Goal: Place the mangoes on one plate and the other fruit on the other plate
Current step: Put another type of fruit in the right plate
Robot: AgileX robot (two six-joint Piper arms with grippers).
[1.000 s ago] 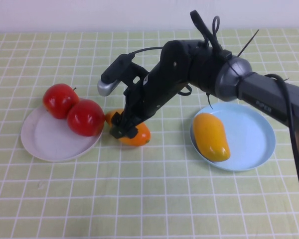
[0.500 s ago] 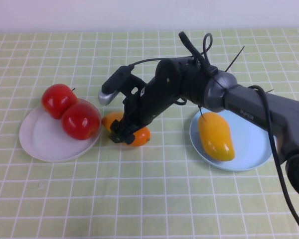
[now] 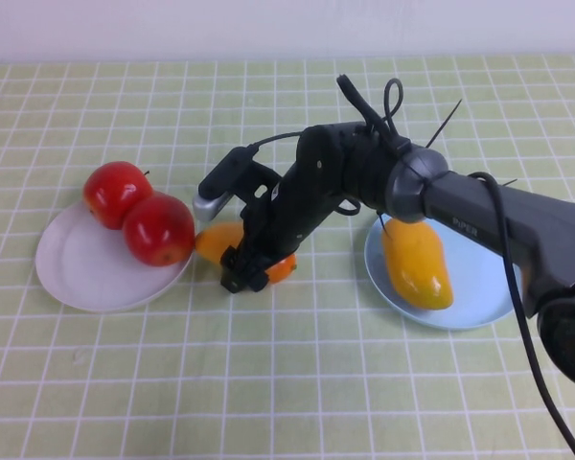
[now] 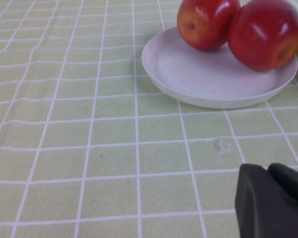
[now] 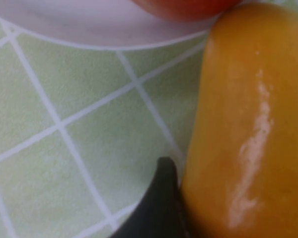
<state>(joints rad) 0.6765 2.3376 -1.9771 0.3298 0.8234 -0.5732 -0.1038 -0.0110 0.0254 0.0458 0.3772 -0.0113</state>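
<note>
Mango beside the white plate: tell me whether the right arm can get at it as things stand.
Probably yes. The right tool is down over that mango, one finger against its side; only the nearer apple crowds its far end.

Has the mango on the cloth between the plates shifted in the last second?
Barely. The loose mango has turned a little in place, its tip still by the near apple, with the right gripper around it.

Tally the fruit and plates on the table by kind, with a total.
Mangoes: 2 (one on the light blue plate, one on the cloth at the right pincer)
Apples: 2 ()
Plates: 2 (white plate, light blue plate)
Total: 6
</note>
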